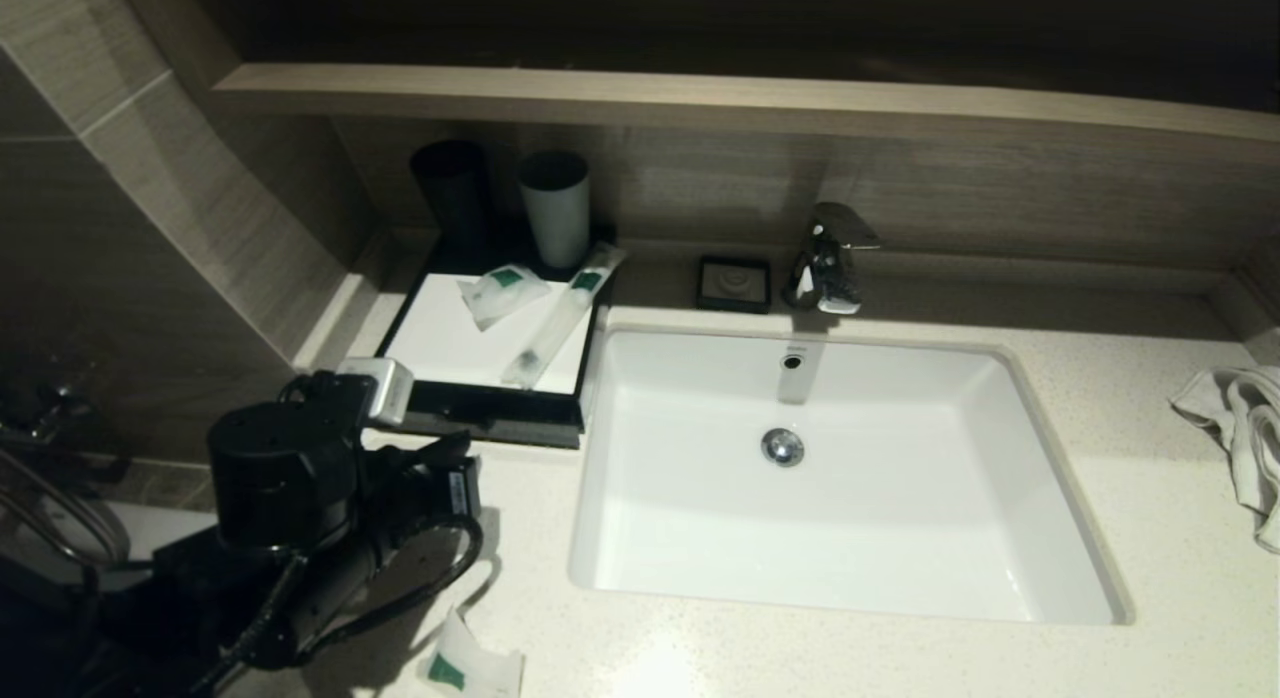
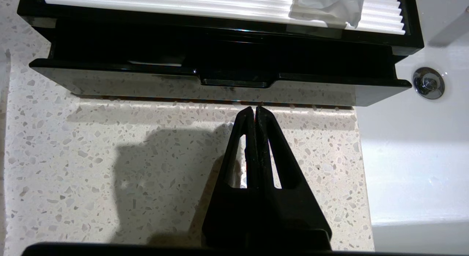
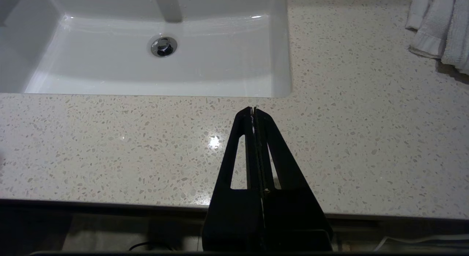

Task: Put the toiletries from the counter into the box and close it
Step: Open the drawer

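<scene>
A hotel-style bathroom is shown. A white rectangular sink [image 1: 850, 478] with a chrome tap [image 1: 828, 258] is set into a speckled stone table [image 1: 1150, 538]. Two tumblers [image 1: 555, 206], wrapped toiletries [image 1: 503, 290] on a black box [image 1: 490, 398] and a crumpled towel [image 1: 1240, 428] are seen beside tiled walls.

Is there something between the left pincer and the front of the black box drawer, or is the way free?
Nothing visible stands between them. The left pincer, fingers shut, points at the drawer of the black box, which is pulled partly open. Only bare counter lies in the short gap. The right pincer rests shut over the counter before the sink.
</scene>
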